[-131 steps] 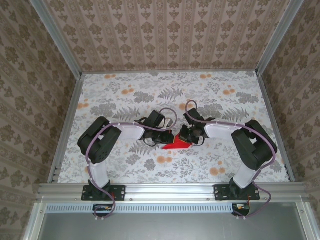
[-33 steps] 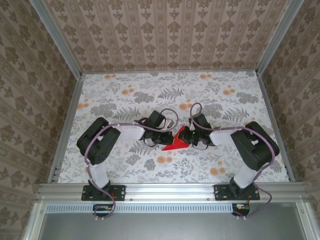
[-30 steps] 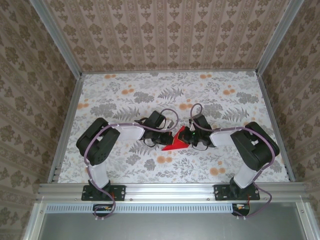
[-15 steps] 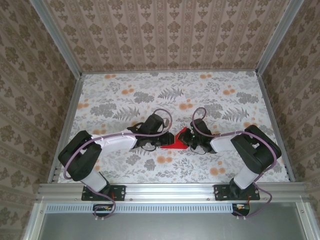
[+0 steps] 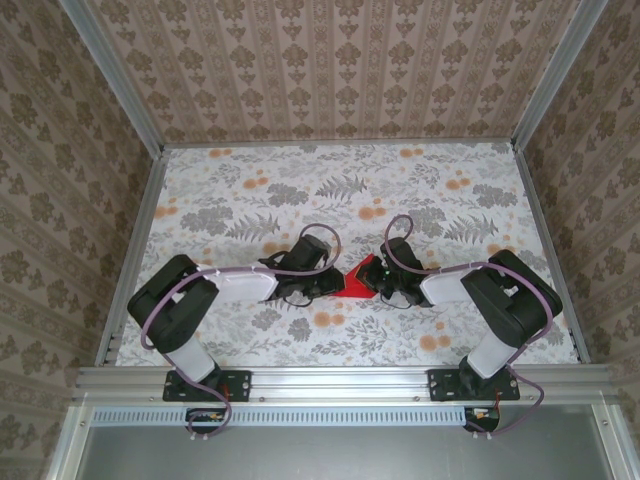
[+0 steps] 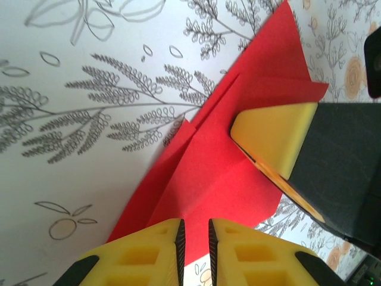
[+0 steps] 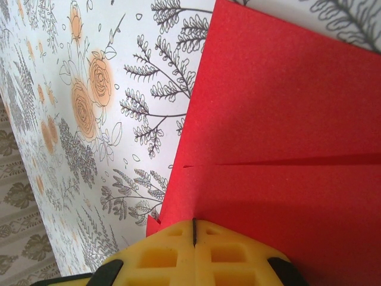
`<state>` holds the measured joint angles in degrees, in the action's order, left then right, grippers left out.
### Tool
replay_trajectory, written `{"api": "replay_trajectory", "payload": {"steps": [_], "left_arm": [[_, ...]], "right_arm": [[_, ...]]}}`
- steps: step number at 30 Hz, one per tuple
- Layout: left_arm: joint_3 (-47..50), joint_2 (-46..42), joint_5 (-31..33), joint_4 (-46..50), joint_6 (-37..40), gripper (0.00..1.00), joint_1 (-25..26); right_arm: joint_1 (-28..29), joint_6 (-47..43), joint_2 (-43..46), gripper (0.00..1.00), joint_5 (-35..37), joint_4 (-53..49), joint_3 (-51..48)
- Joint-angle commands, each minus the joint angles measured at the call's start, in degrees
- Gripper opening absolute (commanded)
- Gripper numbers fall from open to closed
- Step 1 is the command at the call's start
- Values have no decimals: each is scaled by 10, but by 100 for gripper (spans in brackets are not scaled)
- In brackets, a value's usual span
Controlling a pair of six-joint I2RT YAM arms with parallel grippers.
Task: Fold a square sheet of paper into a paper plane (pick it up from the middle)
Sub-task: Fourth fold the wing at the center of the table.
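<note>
The folded red sheet of paper point(image 5: 356, 285) lies on the floral counter point(image 5: 250, 190) between the two arms. The right fingers point(image 7: 155, 250) are pressed together on one edge of it. The left fingers point(image 6: 149, 244) stand a narrow slit apart at its opposite edge, gripping nothing.

**A robot test box dressed up like a home**

A small work box in a lab is seen. The table point(image 5: 250, 180) is covered with a flower cloth. The walls point(image 5: 340, 70) around it are covered with patterned wallpaper, as in a house. But the box is held together by bare metal bars point(image 5: 112, 75). A left arm point(image 5: 240, 284) and a right arm point(image 5: 450, 284) of a robot are bolted to a metal rail point(image 5: 340, 380) at the near edge. Purple cables point(image 5: 141, 322) are run along them.
</note>
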<state>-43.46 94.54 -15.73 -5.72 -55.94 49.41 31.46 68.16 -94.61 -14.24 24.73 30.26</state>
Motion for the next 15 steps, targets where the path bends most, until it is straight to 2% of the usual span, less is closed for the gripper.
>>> {"api": "replay_trajectory", "payload": {"steps": [1, 15], "left_arm": [[12, 9, 22, -4, -11, 19, -5], [48, 14, 38, -7, -27, 17, -8]], "right_arm": [[4, 1, -31, 3, 35, -78, -21], [3, -2, -31, 2, 43, -93, -23]]}}
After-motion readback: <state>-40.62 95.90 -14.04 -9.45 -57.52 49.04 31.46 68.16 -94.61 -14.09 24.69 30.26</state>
